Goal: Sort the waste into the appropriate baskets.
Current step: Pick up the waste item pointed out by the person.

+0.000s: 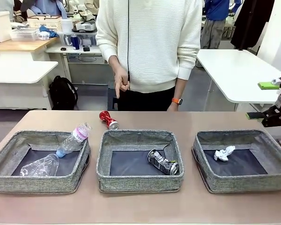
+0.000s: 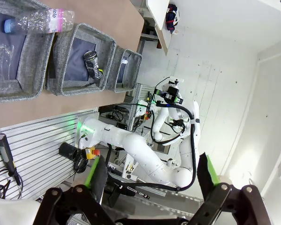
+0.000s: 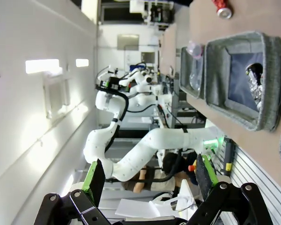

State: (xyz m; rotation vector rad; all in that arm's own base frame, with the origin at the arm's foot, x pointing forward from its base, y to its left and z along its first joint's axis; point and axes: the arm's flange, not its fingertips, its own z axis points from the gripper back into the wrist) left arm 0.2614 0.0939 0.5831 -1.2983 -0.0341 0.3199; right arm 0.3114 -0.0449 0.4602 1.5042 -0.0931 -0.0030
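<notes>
Front view: three grey baskets sit in a row on the table [image 1: 140, 208]. The left basket [image 1: 18, 180] holds a crushed clear bottle [image 1: 40, 167], with a pink-labelled bottle [image 1: 75, 138] leaning over its rim. The middle basket [image 1: 139, 183] holds a black can [image 1: 162, 162], and the right basket [image 1: 243, 183] holds crumpled paper [image 1: 224, 153]. A red can [image 1: 108, 119] lies on the table behind the middle basket, in front of the person. The left gripper [image 2: 150, 180] and right gripper [image 3: 145, 180] both have their fingers spread and empty. The red can probably rolls easily; a grip off its centre could push it off the table's far edge, and the leaning bottle might tip out.
</notes>
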